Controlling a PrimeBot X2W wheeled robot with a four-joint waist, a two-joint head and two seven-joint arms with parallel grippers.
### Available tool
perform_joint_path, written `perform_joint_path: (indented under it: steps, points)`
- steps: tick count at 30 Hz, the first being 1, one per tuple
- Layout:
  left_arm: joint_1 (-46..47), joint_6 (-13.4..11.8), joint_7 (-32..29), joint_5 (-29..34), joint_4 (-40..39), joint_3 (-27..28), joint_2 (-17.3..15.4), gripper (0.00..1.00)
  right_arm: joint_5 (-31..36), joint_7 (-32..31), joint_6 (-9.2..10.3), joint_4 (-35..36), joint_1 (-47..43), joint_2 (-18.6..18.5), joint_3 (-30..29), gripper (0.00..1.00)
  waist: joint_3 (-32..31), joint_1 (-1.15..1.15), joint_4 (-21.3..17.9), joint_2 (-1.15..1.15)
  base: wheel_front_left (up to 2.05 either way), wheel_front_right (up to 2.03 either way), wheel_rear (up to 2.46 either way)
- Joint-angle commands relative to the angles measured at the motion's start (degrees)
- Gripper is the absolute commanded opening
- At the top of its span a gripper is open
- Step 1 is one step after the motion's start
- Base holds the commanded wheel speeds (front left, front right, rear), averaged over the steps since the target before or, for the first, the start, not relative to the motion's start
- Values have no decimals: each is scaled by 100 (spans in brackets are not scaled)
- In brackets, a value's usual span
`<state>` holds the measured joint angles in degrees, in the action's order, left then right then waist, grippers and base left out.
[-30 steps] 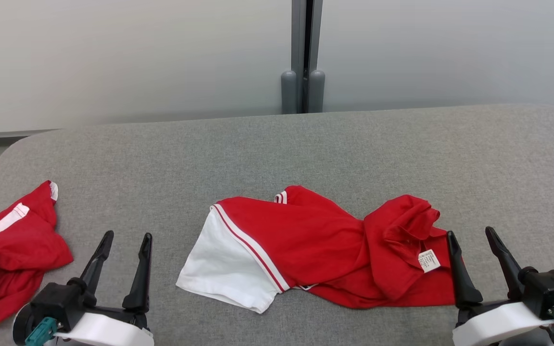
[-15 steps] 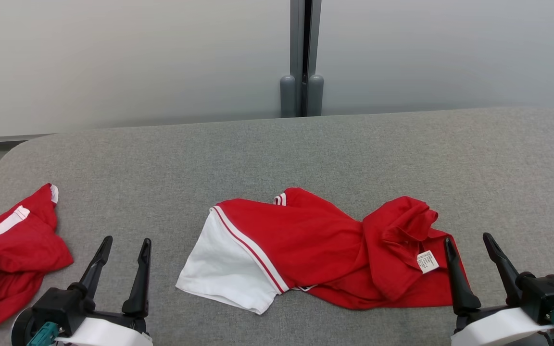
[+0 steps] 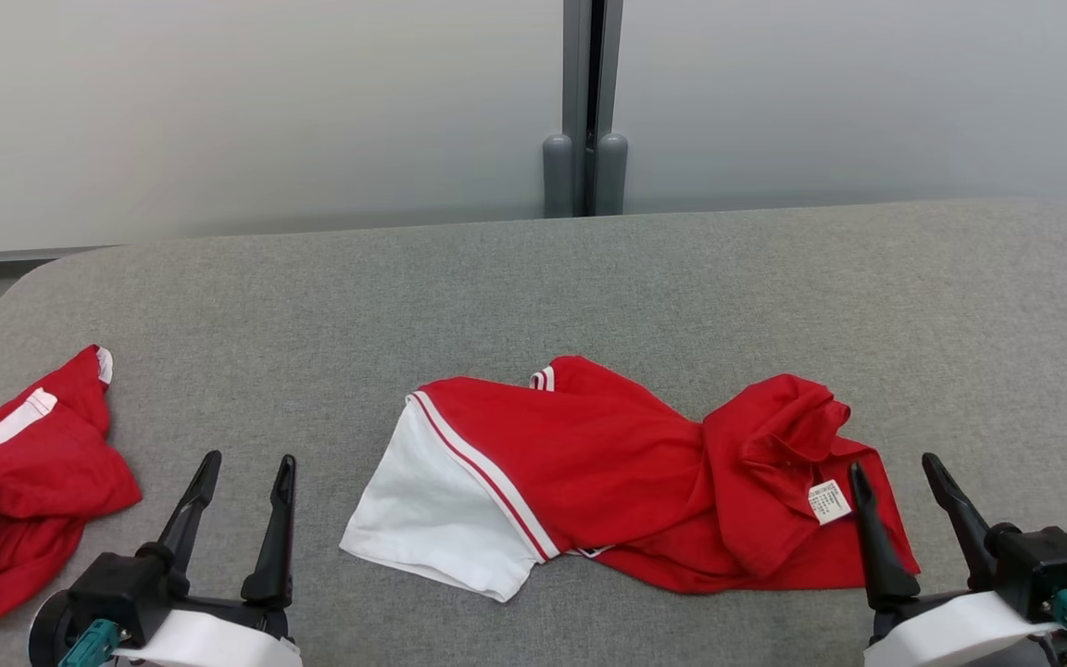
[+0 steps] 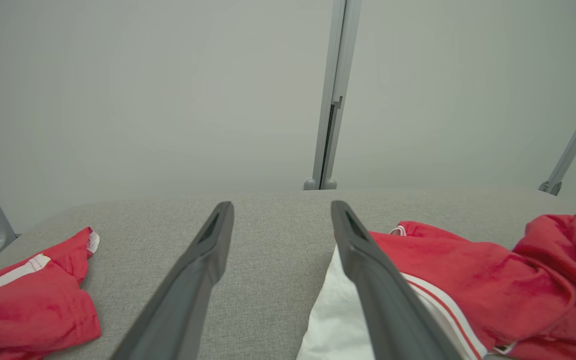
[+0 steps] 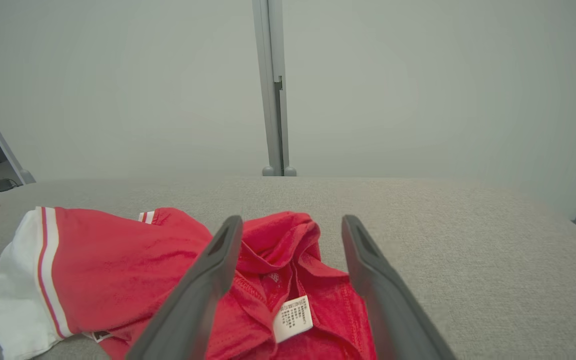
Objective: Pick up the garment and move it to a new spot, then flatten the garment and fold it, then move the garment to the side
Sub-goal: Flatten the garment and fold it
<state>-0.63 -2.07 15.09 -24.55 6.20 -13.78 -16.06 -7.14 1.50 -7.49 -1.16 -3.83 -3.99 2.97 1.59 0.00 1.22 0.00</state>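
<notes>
Head view has the crumpled garment (image 3: 626, 482) at lower centre, with the left gripper (image 3: 248, 458) and right gripper (image 3: 893, 461) both spread wide and empty, so best pinch deep into the bunched collar before lifting.

Head looks down; low wrists share garment (image 3: 626, 482).

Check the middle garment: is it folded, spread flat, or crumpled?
Crumpled. The garment lies bunched on the grey surface, collar end twisted with its white label showing; no neat fold.
</notes>
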Motion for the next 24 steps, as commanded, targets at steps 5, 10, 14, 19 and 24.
perform_joint_path:
  steps: [5, 10, 14, 19, 24]
  points:
    - [211, 31, 10, 97, -76, -3, 42, 100, -135, -249, 0, -286, 144, -103, 159, 100, 225, 0, 54, 0, 0, 0, 0]
    - [436, 81, 9, 181, -98, -23, 148, 100, -186, -304, 0, -849, 421, -233, 399, 100, 525, 0, 135, 0, 0, 0, 0]
    - [592, 154, 10, 255, -43, -13, 249, 100, -180, -379, 0, -1280, 655, -338, 629, 100, 695, 0, 211, 0, 0, 0, 0]
    - [720, 241, 10, 312, 10, 34, 347, 100, -305, -444, 1, -1523, 804, -373, 753, 43, 811, 0, 260, 0, 0, 0, 0]
    - [787, 348, 10, 409, 66, 141, 450, 100, -371, -239, 1, -1420, 860, -390, 652, 0, 879, 0, 250, 0, 0, 0, 0]
